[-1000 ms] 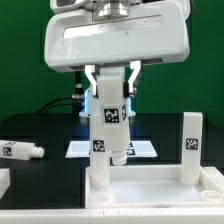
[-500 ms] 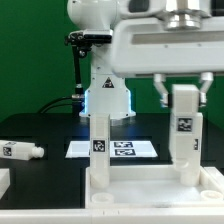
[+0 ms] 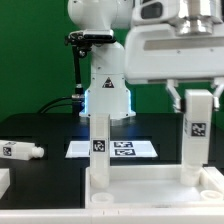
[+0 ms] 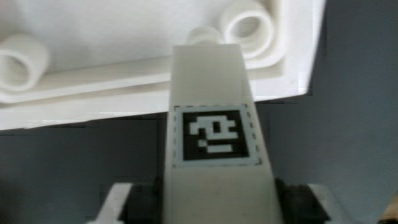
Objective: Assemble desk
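My gripper point(image 3: 198, 98) hangs at the exterior view's right, shut on a white square leg point(image 3: 198, 135) with a black-and-white tag, held upright. The leg's lower end hangs above the right end of the white rimmed tabletop point(image 3: 150, 192), in front of another leg standing there. Another tagged leg point(image 3: 100, 148) stands upright at the tabletop's left end. A loose leg point(image 3: 20, 151) lies on the dark table at the left. In the wrist view the gripper point(image 4: 217, 208) clamps the leg point(image 4: 217, 110), which points at a tabletop corner point(image 4: 143, 85) with round sockets point(image 4: 25, 70).
The marker board point(image 3: 125, 148) lies flat behind the tabletop, in front of the white robot base point(image 3: 105, 90). A white block point(image 3: 4, 181) shows at the lower left edge. A green wall closes the back.
The gripper has carried the held leg from beside the left standing leg across to the exterior view's right, over the tabletop's right end. Its grip has stayed the same.
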Controlling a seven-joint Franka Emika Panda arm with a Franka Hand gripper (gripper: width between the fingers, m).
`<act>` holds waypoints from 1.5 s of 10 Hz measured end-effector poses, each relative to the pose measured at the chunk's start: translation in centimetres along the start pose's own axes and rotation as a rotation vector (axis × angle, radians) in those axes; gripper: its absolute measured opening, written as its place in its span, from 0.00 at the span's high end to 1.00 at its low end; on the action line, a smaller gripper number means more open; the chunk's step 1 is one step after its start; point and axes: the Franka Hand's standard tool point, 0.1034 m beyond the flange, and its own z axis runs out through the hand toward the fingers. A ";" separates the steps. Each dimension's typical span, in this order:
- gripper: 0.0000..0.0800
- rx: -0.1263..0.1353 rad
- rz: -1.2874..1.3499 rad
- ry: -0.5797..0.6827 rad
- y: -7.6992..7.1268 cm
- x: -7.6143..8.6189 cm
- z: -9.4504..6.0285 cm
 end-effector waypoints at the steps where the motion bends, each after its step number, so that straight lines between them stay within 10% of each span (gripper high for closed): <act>1: 0.64 0.005 -0.015 0.017 -1.1 -0.3 0.5; 15: 0.64 -0.004 -0.057 0.095 -2.2 -1.0 3.8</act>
